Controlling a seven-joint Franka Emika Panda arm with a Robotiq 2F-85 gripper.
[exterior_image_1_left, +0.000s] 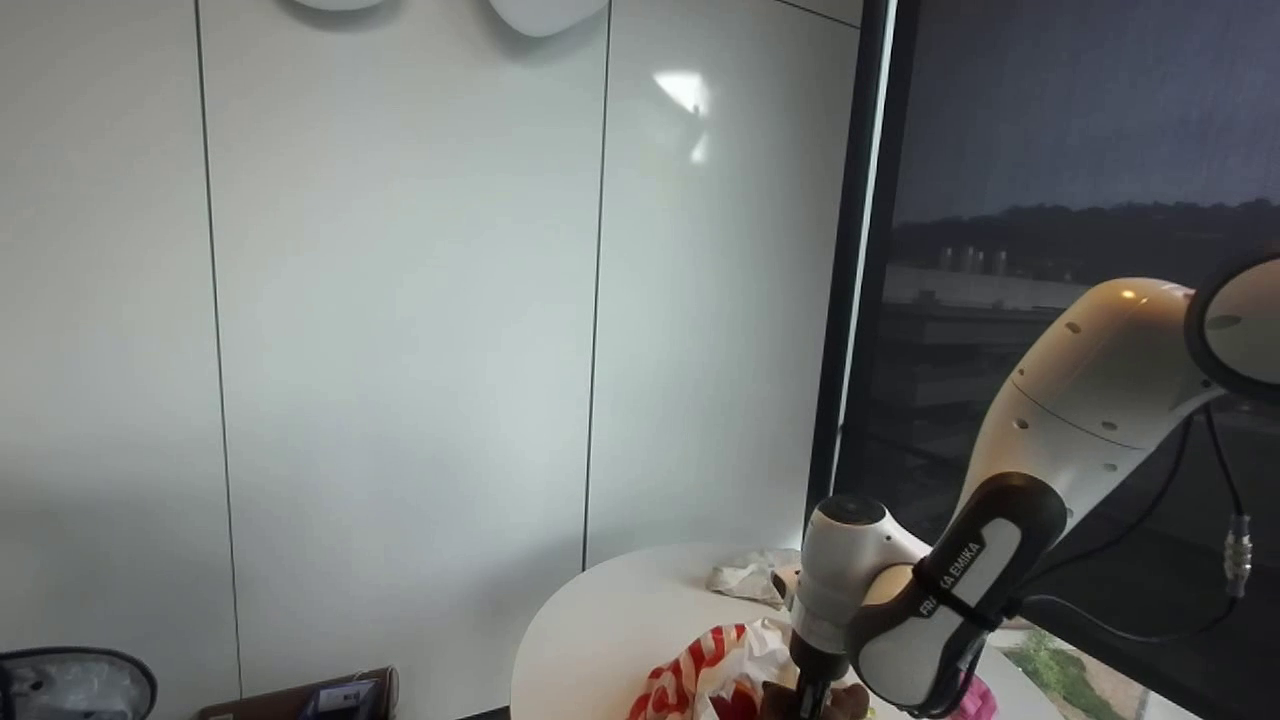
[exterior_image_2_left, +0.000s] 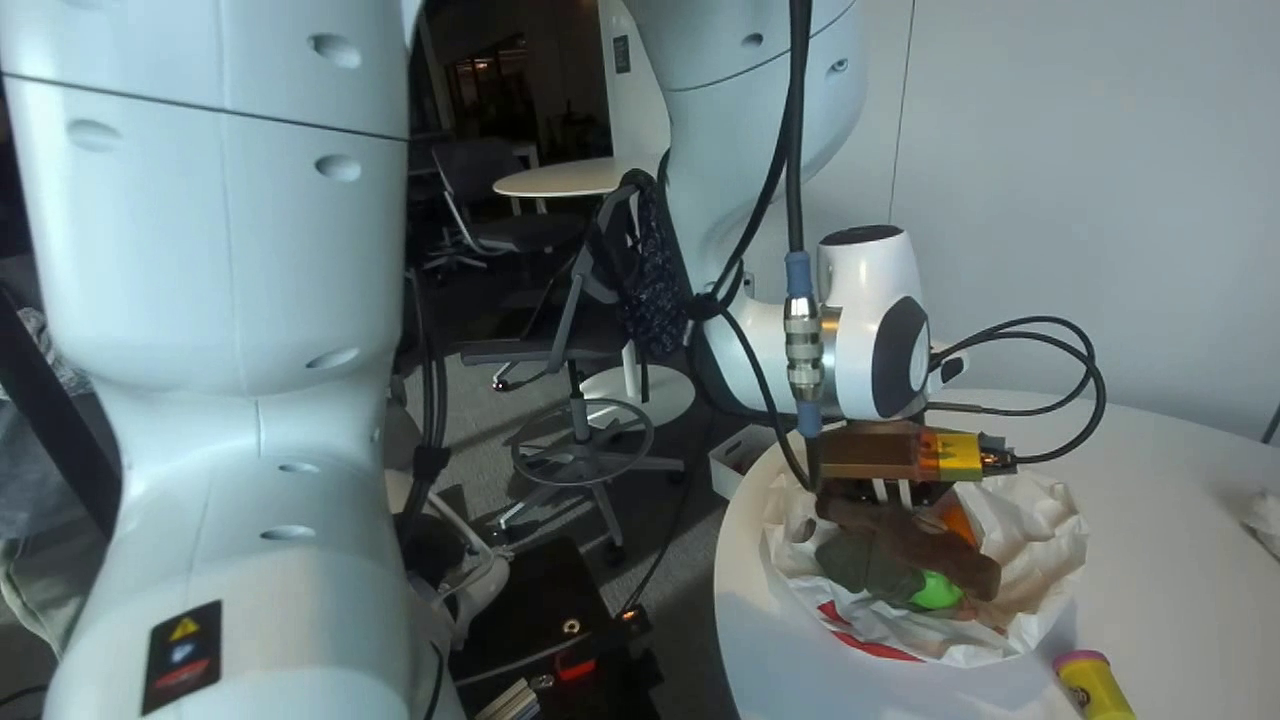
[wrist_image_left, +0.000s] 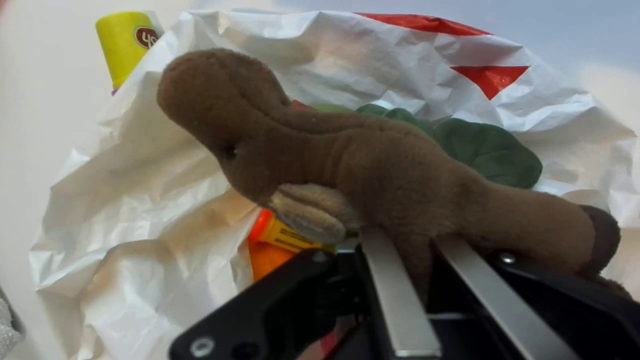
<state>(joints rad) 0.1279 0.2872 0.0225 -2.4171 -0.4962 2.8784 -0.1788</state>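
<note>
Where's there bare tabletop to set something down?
Free: in an exterior view, the white table between the open bag and the crumpled pale item at frame right; a yellow tub borders it in front. Crowded: the bag's mouth, where the gripper holds a brown plush toy over a green leafy thing and an orange-lidded tub.

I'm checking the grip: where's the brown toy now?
In the wrist view, the brown toy runs from upper left to lower right over the white bag, partly between the fingers.
</note>
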